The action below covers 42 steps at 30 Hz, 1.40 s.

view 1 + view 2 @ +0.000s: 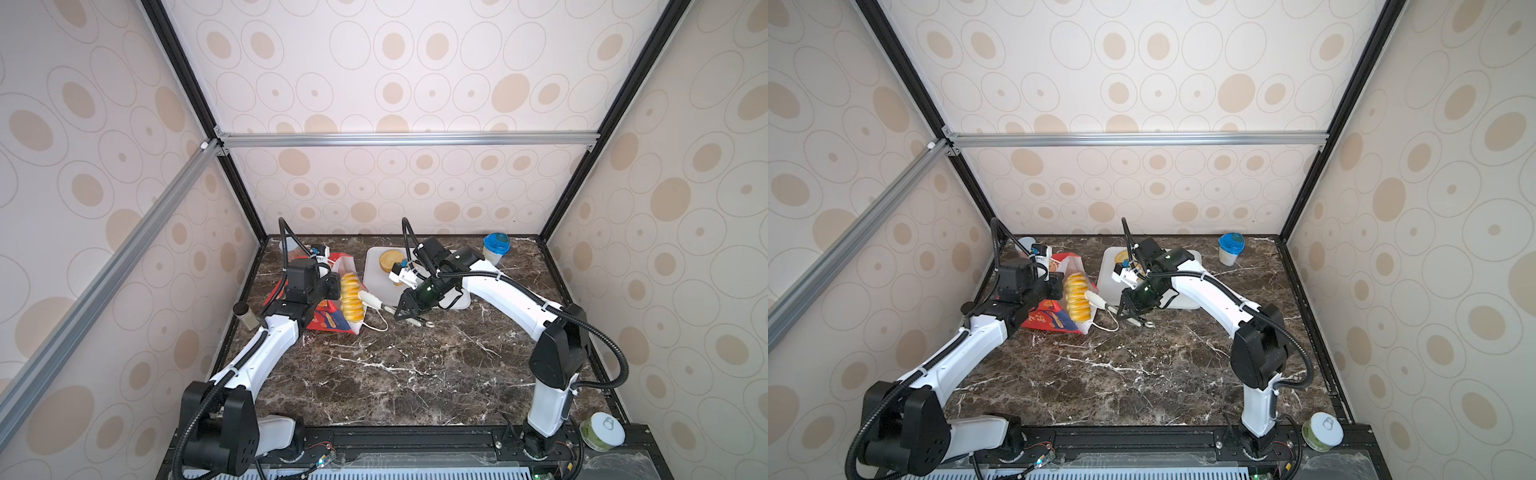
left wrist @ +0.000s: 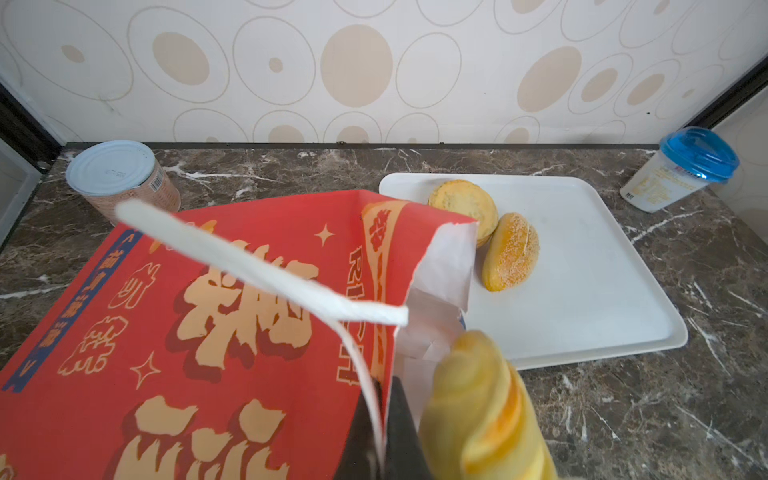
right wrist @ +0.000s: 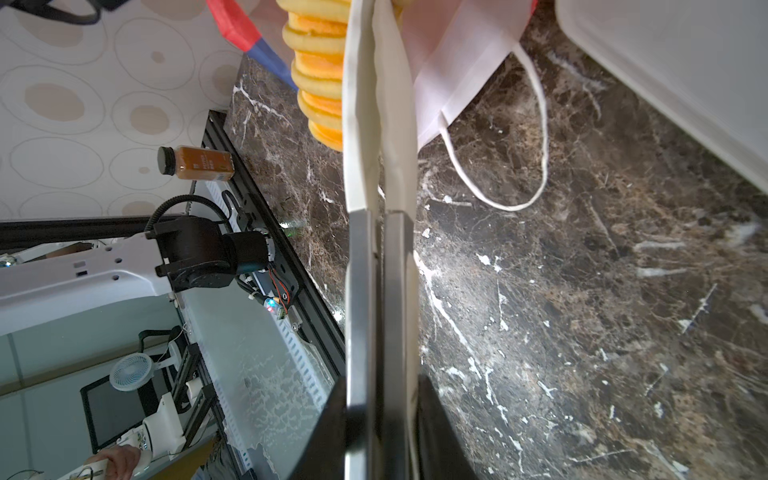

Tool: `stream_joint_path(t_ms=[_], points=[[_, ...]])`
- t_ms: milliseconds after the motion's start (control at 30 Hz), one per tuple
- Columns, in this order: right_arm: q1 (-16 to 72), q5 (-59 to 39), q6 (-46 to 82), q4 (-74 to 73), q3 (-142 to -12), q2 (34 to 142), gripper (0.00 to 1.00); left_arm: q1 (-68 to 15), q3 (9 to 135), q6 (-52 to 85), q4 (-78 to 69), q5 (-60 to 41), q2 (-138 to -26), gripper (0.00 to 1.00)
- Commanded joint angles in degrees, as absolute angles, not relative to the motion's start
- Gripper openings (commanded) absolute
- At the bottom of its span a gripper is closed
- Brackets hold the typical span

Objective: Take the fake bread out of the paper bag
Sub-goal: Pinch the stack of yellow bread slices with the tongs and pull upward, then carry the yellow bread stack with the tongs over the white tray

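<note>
Now left gripper [image 2: 379,411] pinches the paper bag [image 2: 208,311], jaws closed. Right gripper [image 1: 401,315] clamps tongs [image 1: 371,300] onto ridged loaf [image 1: 350,296], nine o'clock of tray [image 1: 374,282].

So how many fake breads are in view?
3: round bun and seeded oval on the white tray, ridged yellow loaf at the mouth of the red paper bag. More may hide inside.

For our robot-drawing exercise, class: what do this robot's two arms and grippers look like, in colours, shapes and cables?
The left arm and right arm have white shell links between bulky black joint housings. A black ribbed cable hose runs along each. The left gripper and right gripper are black with tapering fingers.
</note>
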State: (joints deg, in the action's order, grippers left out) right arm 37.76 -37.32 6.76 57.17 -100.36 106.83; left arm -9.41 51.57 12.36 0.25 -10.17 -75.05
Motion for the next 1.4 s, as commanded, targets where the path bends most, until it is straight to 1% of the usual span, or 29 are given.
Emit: stream_joint_path(t_ms=[0, 233, 433, 633, 700, 800, 933, 1033, 1167, 1367], points=[[36.66, -40.35, 4.33, 59.49, -101.89, 105.99, 0.00, -8.44, 56.52, 15.86, -3.42, -10.38, -77.69, 0.00], [30.67, -42.26, 5.59, 57.50, -98.82, 102.03, 0.00, -7.57, 62.04, 16.64, -4.65, -10.41, -83.80, 0.00], [24.45, -44.72, 8.54, 53.07, -94.18, 98.86, 0.00, -7.12, 64.68, 16.08, -4.06, -10.58, -86.57, 0.00], [15.50, -45.71, 15.54, 43.21, -85.44, 96.72, 0.00, -6.69, 61.99, 14.68, -3.56, -10.62, -83.90, 0.00], [11.68, -46.01, 17.77, 40.95, -83.51, 97.70, 0.00, -6.55, 60.76, 14.38, -3.30, -12.00, -82.22, 0.00], [8.45, -46.87, 17.38, 41.01, -82.96, 99.97, 0.00, -6.42, 59.45, 13.39, -2.17, -15.08, -80.16, 0.00], [7.21, -44.43, 14.00, 44.76, -83.84, 102.75, 0.00, -6.33, 57.27, 12.40, -1.77, -15.63, -77.06, 0.00], [7.22, -44.33, 11.88, 47.67, -85.68, 105.69, 0.00, -6.24, 55.69, 12.67, -2.73, -16.19, -74.95, 0.00], [7.16, -40.79, 11.43, 47.90, -87.43, 108.40, 0.00, -6.24, 54.72, 12.79, -1.31, -16.96, -72.29, 0.00], [7.12, -40.53, 12.76, 47.00, -90.03, 112.88, 0.00, -6.15, 52.20, 11.70, 0.27, -17.05, -65.86, 0.00]])
